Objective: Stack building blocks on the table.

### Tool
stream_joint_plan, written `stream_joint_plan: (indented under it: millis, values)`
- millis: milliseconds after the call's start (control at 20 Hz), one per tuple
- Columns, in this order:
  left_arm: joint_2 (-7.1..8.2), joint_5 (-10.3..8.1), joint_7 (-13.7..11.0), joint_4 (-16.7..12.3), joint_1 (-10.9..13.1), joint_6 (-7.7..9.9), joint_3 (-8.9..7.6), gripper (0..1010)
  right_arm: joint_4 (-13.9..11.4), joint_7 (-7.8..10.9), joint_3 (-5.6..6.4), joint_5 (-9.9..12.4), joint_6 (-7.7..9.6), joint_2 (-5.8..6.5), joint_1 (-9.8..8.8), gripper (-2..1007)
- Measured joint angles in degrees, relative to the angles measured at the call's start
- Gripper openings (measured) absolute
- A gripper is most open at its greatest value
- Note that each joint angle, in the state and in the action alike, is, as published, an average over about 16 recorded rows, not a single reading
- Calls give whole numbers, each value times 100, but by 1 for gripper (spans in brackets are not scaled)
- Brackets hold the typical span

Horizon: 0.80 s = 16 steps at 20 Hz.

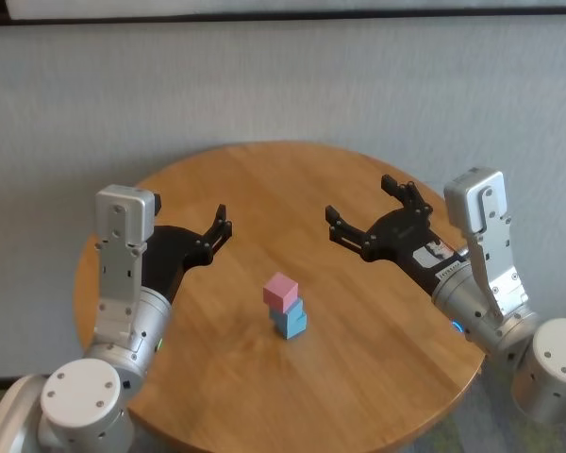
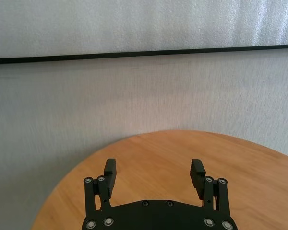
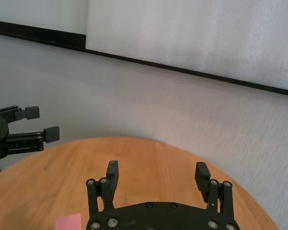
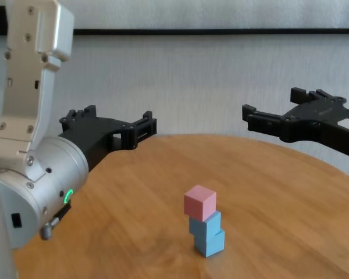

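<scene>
The three building blocks stand stacked near the middle of the round wooden table (image 1: 264, 179): the pink cube (image 1: 281, 291) on top of two light blue cubes (image 1: 290, 322). The chest view shows the pink cube (image 4: 199, 203) sitting slightly askew on the blue ones (image 4: 207, 233). My left gripper (image 1: 222, 226) is open and empty, above the table to the left of the stack. My right gripper (image 1: 358, 201) is open and empty, above the table to the right of the stack. Neither touches the blocks. A corner of the pink cube (image 3: 68, 223) shows in the right wrist view.
Beyond the table's far edge (image 2: 182, 136) there is a grey wall with a black strip (image 2: 144, 53). The right wrist view also shows my left gripper (image 3: 36, 123) farther off.
</scene>
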Motion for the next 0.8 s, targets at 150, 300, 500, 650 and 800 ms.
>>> stream_joint_plan:
  millis: [150,300,500,650,800]
  values:
    - [-26,44,4,42,-31,1,-4,1001,-30,-61,31,-54,30,-16,-35,1005]
    - [-40,68,-2,70,-55,0,-4,1001,-48,-92,52,-94,50,-30,-54,1005]
    - [-46,80,-6,84,-70,1,0,1001,-60,-104,63,-114,59,-38,-61,1005]
    - [-40,74,-9,79,-68,4,2,1001,-55,-102,61,-111,58,-39,-58,1005]
    - [-35,66,-12,73,-66,7,3,1001,-47,-101,58,-106,56,-39,-54,1005]
